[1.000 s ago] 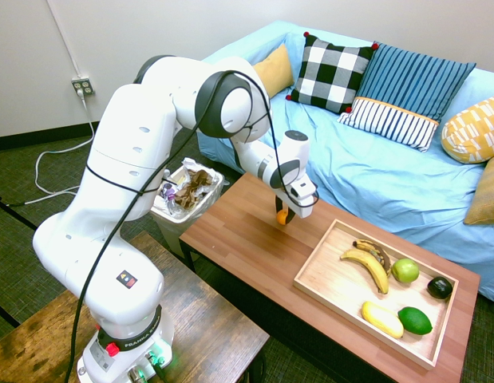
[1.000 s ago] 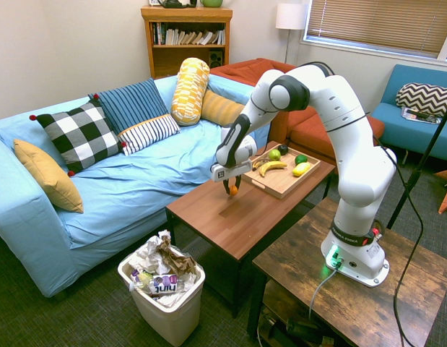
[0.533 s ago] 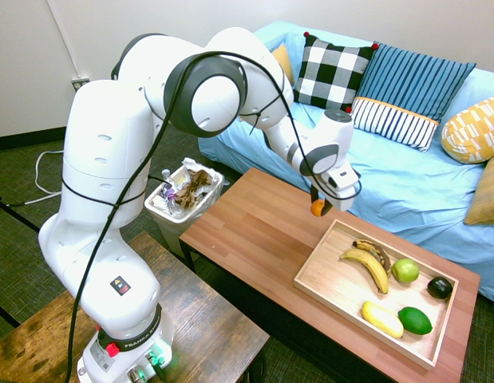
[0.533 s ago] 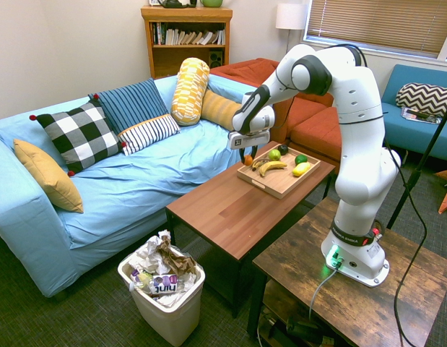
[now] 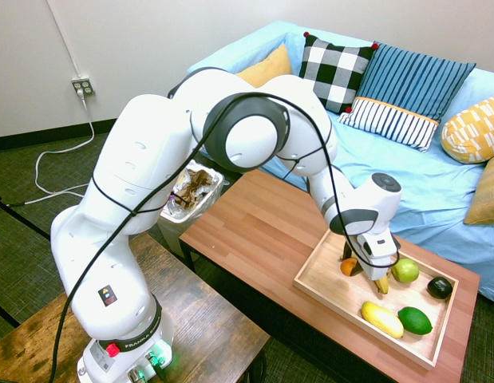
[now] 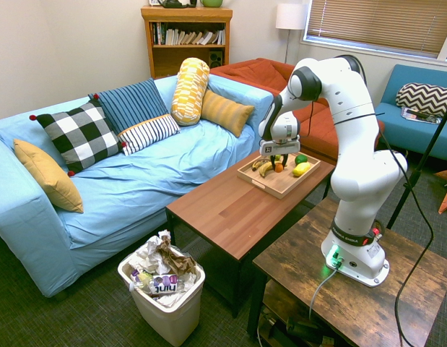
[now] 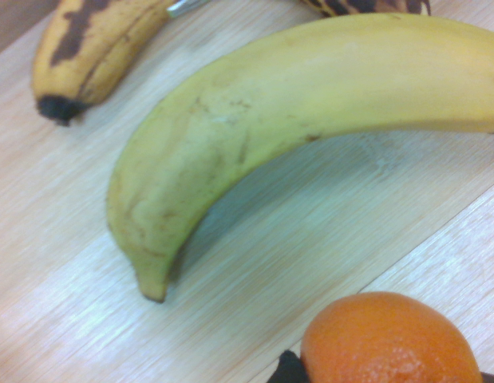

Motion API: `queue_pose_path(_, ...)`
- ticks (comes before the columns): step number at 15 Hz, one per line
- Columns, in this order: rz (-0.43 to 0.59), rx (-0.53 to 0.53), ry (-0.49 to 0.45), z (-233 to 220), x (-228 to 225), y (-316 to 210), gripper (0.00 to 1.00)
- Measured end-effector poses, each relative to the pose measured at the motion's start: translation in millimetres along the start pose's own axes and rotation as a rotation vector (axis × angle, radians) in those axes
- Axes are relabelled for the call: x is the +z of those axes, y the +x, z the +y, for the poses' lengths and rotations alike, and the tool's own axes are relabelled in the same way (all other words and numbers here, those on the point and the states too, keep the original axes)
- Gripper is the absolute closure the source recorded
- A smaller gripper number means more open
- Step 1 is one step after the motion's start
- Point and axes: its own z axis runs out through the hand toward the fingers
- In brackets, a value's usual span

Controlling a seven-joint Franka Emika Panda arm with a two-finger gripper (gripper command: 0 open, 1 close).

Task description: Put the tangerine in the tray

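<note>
Gripper [image 5: 351,268]: fingers closed on the tangerine [image 5: 348,267], one to either side of it, right of centre in the first exterior view. Tangerine is over the left part of the tray [image 5: 330,297]; whether it touches the tray floor cannot be told.

First exterior view, left to right: wall outlet [image 5: 83,85] at upper left. Dark wood table [image 5: 207,319] at lower left, under the arm [image 5: 143,159]. White waste bin [image 5: 176,227] with crumpled brown paper [image 5: 197,185], left of centre. Reddish-brown coffee table [image 5: 247,219] runs from centre to lower right. Behind it, light-blue sofa [image 5: 438,211], with black-and-white checked cushion [image 5: 333,72] at upper centre, blue striped cushion [image 5: 414,84] next to it, and yellow patterned bolster [image 5: 476,132] at the right edge.

Tray contents, same direction: yellow banana [image 5: 381,284], partly hidden by the gripper; yellow oblong fruit [image 5: 381,319] near the front rim; green apple [image 5: 405,270] towards the back; green oval fruit [image 5: 414,321] just beside the yellow one; dark round fruit [image 5: 440,288] at far right.

Wrist view: tangerine near the banana, apart from it; spotted banana [image 7: 103,52] also seen, cut off by the frame
</note>
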Motion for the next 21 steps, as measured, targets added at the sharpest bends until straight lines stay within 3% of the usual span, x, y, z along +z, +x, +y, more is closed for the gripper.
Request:
queue_pose_path(8,-0.016,0.029,-0.020,0.1,30.6,2.9,1.00)
queue_pose_path(9,-0.018,0.029,-0.021,0.1,32.1,2.1,0.00)
queue_pose_path(21,-0.023,0.011,-0.009,-8.5,29.1,-6.8,0.00)
